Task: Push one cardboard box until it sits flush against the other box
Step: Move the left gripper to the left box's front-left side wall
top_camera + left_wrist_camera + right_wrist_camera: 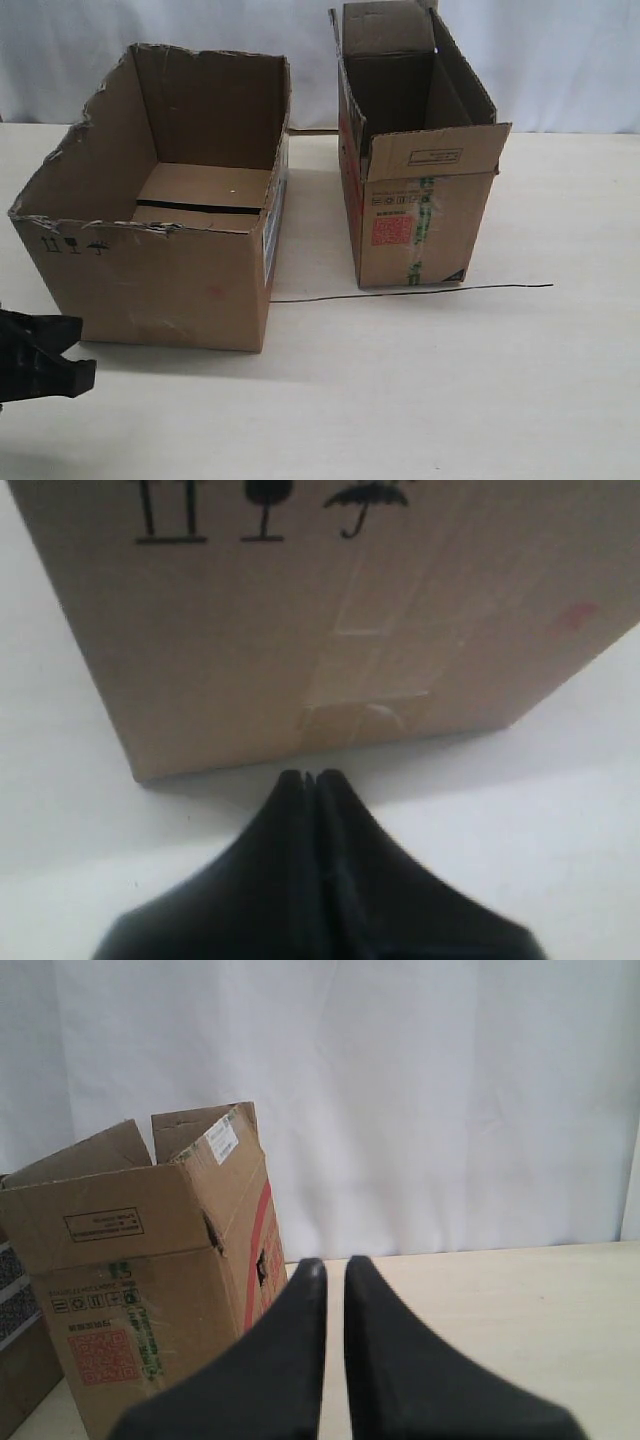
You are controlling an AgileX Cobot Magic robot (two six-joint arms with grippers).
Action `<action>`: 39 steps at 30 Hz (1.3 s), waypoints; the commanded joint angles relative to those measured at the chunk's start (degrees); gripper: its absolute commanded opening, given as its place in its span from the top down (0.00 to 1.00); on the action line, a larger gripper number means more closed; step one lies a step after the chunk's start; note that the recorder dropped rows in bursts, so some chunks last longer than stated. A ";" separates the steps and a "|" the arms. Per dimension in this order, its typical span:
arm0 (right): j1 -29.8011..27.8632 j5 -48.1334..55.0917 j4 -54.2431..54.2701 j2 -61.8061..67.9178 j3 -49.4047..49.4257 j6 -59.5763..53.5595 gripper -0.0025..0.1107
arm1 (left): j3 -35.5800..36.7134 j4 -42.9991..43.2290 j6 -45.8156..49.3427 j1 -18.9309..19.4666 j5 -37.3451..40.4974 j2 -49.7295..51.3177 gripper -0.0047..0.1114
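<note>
1. Your cardboard box (160, 270) stands open-topped on the left of the table (400, 400). Its ragged top edges face up. It is not flush yet: bare tabletop shows between it and the other box (415, 220) on the right.
2. Your left gripper (305, 777) has its fingers pressed together, with only a seam between them, and it grips nothing. The tips sit low, just beside the box's bottom edge; you cannot tell from the wrist view whether they touch it. In the exterior view the same gripper (85, 350) lies by the box's near left corner.
3. Your right gripper (335, 1265) has its fingers parted by a narrow slit and holds nothing. It hangs apart from the other box (130, 1330).
4. The pushed box carries black handling symbols (265, 505): paired arrows, a glass and an umbrella. You also see a faint red spot (575, 615), a clear tape strip (360, 670) and a printed side sticker (272, 225), which is too small to read.
5. The other box shows a red square label (388, 230) with a code-like pattern, a green-printed tape strip (424, 225) and a black-framed print panel (103, 1225) whose text is illegible.
6. A thin black line (410, 292) runs across the table below the taller box.
</note>
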 commanded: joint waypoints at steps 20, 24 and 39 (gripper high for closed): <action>-0.02 -0.27 -0.01 -0.12 0.18 -0.09 0.93 | 0.37 1.51 -8.92 -13.01 -22.24 10.25 0.96; -0.02 -0.27 -0.01 -0.12 0.18 -0.09 0.93 | -0.64 10.34 -19.60 -13.01 -20.90 10.25 0.96; -0.02 -0.27 -0.01 -0.12 0.18 -0.09 0.93 | -4.62 17.98 -23.61 -13.01 -27.56 22.13 0.96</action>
